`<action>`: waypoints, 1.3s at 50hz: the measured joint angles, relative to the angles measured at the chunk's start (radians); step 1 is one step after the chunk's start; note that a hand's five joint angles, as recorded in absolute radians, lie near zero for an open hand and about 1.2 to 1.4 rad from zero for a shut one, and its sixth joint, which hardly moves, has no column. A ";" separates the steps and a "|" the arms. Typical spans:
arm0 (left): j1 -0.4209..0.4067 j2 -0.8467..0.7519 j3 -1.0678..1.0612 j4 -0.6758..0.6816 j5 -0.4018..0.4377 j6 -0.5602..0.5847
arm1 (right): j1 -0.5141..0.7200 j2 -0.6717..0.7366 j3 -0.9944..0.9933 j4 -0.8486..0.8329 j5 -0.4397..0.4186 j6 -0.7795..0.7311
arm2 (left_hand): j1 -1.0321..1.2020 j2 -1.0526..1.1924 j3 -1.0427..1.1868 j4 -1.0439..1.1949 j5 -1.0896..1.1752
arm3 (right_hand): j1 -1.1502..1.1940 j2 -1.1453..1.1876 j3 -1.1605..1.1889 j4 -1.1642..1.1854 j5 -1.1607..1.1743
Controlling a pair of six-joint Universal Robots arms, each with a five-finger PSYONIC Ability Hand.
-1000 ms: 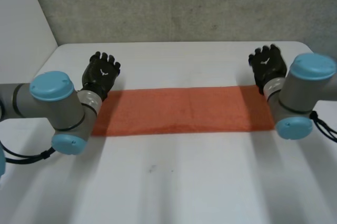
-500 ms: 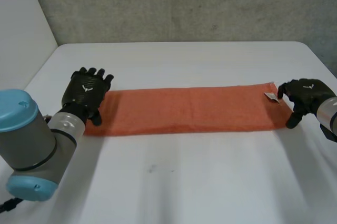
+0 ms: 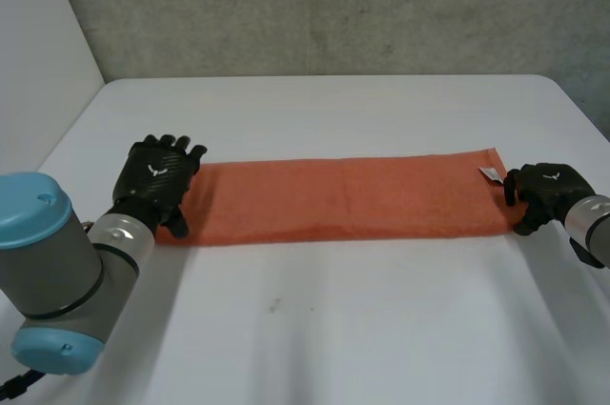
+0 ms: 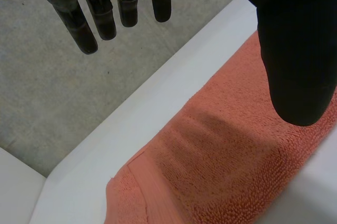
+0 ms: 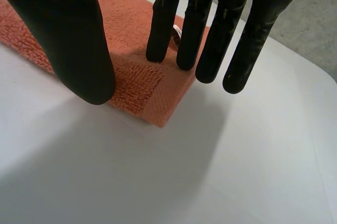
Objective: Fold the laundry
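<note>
Towel [image 3: 348, 198]: orange terry, laid flat as a long narrow strip across the middle of the white table [image 3: 315, 329], its ends lying by the two hands
Tag [image 3: 490, 173]: small, white, seen at the far corner of the towel's right end
Left hand [image 3: 157, 176]: set over the towel's left end, thumb above the cloth; fingers held straight and spread, nothing grasped
Right hand [image 3: 543, 191]: set at the towel's right short edge, fingertips by the tag; fingers straight, released, contact with the cloth not to be told
Wall [image 3: 334, 5]: grey, rough, behind the table's far edge
</note>
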 measured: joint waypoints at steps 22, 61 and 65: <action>-0.002 -0.001 -0.009 0.000 -0.001 0.000 | -0.029 0.051 -0.054 -0.022 0.039 -0.019 | 0.000 0.000 0.000 0.000 0.000 | 0.280 0.386 0.395 0.405 0.380; -0.003 0.010 -0.023 -0.001 -0.004 0.000 | 0.610 -0.022 -0.231 -0.140 0.107 -0.080 | 0.000 0.000 0.000 0.000 0.000 | 0.291 0.386 0.396 0.407 0.400; -0.002 0.009 -0.023 -0.001 -0.004 0.000 | 0.756 0.092 -0.256 -0.169 0.110 -0.102 | 0.000 0.000 0.000 0.000 0.000 | 0.291 0.386 0.396 0.407 0.400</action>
